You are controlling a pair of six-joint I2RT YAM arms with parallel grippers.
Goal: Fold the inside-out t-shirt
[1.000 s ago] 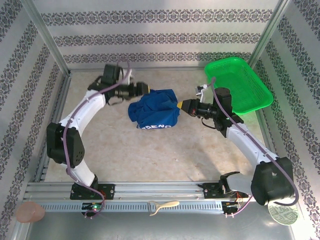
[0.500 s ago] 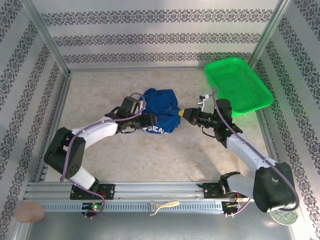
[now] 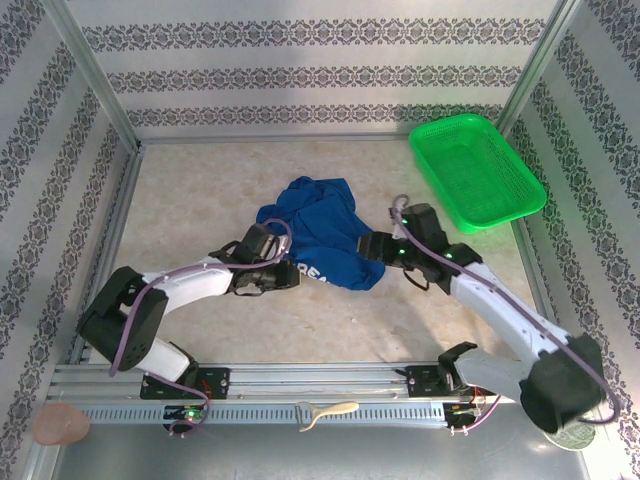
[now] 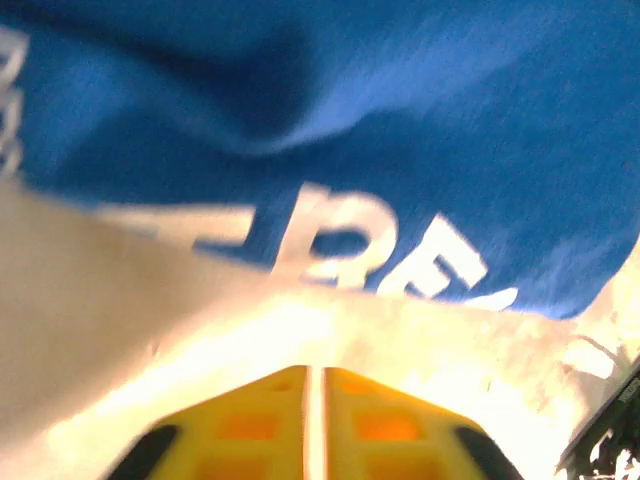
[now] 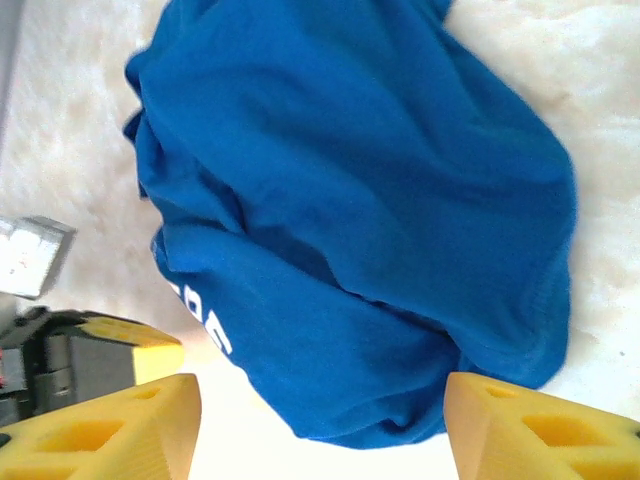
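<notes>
Crumpled t-shirt [image 3: 322, 238] heaped on desk [image 3: 200, 190], unfolded.
Spread apart, right fingers [image 5: 110, 425] straddle its hem, ready to pinch; left fingers [image 4: 250, 420] together, seemingly empty.

A robotics lab test cell is indicated: the counter [image 3: 330, 320] is enclosed by aluminium posts [image 3: 92, 70] and patterned wallpaper panels [image 3: 320, 75], and the left arm [image 3: 190, 283] and the right arm [image 3: 500, 305] are bolted to a slotted metal rail [image 3: 320, 378].
</notes>
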